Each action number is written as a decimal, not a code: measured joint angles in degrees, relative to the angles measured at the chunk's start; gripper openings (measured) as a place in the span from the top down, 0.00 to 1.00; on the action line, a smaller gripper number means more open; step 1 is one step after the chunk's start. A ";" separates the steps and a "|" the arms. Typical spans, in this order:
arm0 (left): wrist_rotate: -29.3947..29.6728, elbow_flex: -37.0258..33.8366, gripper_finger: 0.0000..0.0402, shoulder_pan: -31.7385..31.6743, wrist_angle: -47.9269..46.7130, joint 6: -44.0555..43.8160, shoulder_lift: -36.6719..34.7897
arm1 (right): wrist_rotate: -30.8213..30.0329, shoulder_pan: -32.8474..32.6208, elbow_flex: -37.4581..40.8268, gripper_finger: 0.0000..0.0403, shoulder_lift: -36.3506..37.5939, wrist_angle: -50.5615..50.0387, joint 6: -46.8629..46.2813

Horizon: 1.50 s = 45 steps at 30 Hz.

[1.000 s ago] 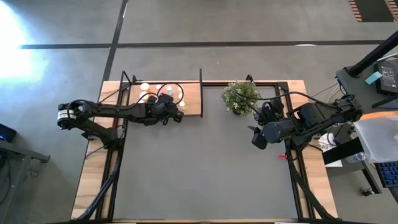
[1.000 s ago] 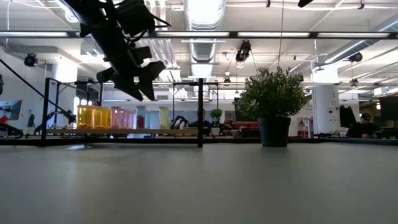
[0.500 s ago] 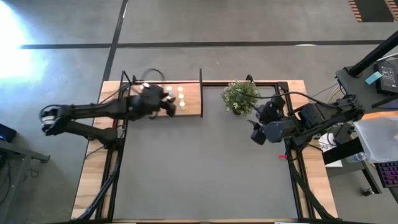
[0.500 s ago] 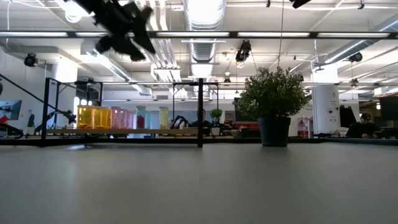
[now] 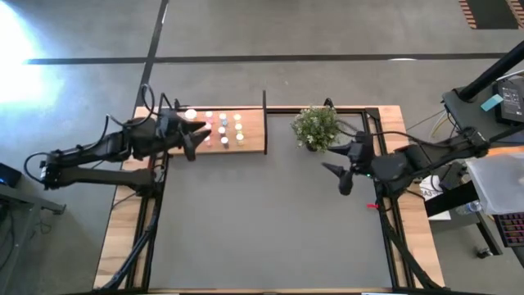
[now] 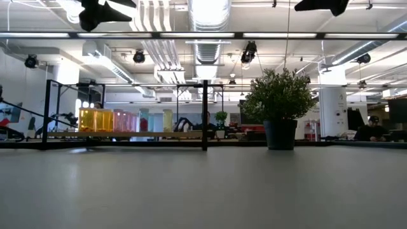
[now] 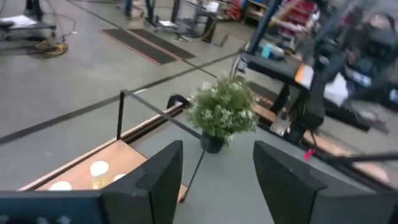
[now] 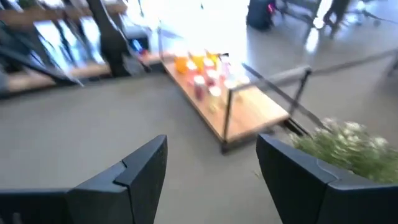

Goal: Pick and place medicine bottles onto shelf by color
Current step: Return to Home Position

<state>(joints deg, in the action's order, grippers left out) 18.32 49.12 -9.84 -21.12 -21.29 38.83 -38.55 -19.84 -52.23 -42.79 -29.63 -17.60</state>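
Left claw point(image 5: 191, 138) hangs over the shelf point(image 5: 254, 141) at the far left corner of the tabletop point(image 5: 262, 221), and the right claw point(image 5: 337, 175) is near its right edge. Seen low, the medicine bottles point(image 6: 121, 120) stand in a row on the shelf. Both wrist views show the fingers spread apart.

**Bright Overhead Light, Hard Glare**

Ceiling lamps point(image 6: 206, 11) blaze white in the low view. Glare washes the floor point(image 5: 20, 41) at the high view's upper left and burns out the room point(image 8: 199, 22) behind the medicine bottles point(image 8: 205, 71) in the right wrist view.
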 joint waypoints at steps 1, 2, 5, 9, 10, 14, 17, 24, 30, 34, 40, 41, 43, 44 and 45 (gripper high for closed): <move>-0.14 0.00 0.55 0.38 0.07 1.02 0.14 | 0.59 0.00 2.02 0.41 1.97 3.03 0.74; -0.31 -0.01 0.55 0.64 0.09 2.06 0.41 | 1.33 0.00 4.10 0.41 3.96 6.31 1.28; -0.33 -0.02 0.55 0.87 0.76 2.67 1.32 | 3.38 0.02 10.49 0.41 9.12 17.52 3.51; -0.34 -0.02 0.55 0.87 2.08 3.55 2.41 | 6.35 0.02 18.10 0.41 13.47 29.31 5.12; -0.36 -0.02 0.55 0.89 2.36 4.01 2.61 | 6.73 0.05 19.63 0.41 14.26 30.90 5.32; -0.71 -0.02 0.55 0.89 3.11 5.98 2.81 | 7.04 0.63 24.61 0.41 17.00 33.33 5.63; -0.71 -0.01 0.55 0.89 3.17 6.68 2.56 | 7.09 1.82 27.55 0.41 19.32 34.68 4.82; -0.71 0.02 0.55 0.89 3.79 6.70 1.51 | 7.11 4.83 33.31 0.41 23.41 35.20 0.07; -0.71 0.02 0.55 0.89 4.09 6.70 1.24 | 7.21 7.39 39.12 0.41 27.09 40.15 -2.14; -1.45 0.02 0.55 0.87 4.04 6.71 1.25 | 7.50 8.27 42.56 0.41 29.26 44.80 -2.17; -1.81 0.02 0.55 0.87 3.76 6.70 1.24 | 7.50 8.64 46.46 0.41 30.89 45.42 -6.12; -1.83 0.02 0.55 0.87 3.78 6.70 1.24 | 7.50 8.63 47.06 0.41 30.88 45.57 -7.07; -1.83 0.02 0.55 0.87 3.78 6.70 1.27 | 7.49 8.63 48.47 0.41 30.72 46.23 -8.72; -1.83 0.02 0.55 0.87 3.78 6.71 1.24 | 7.50 8.63 49.48 0.41 30.65 47.65 -9.40; -1.85 0.02 0.55 0.87 3.78 6.71 1.26 | 7.50 8.64 50.56 0.41 30.67 49.28 -9.87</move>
<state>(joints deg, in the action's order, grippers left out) 16.47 49.15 -8.97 -17.34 -14.58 40.09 -31.05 -11.19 -1.67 -12.12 19.65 -27.47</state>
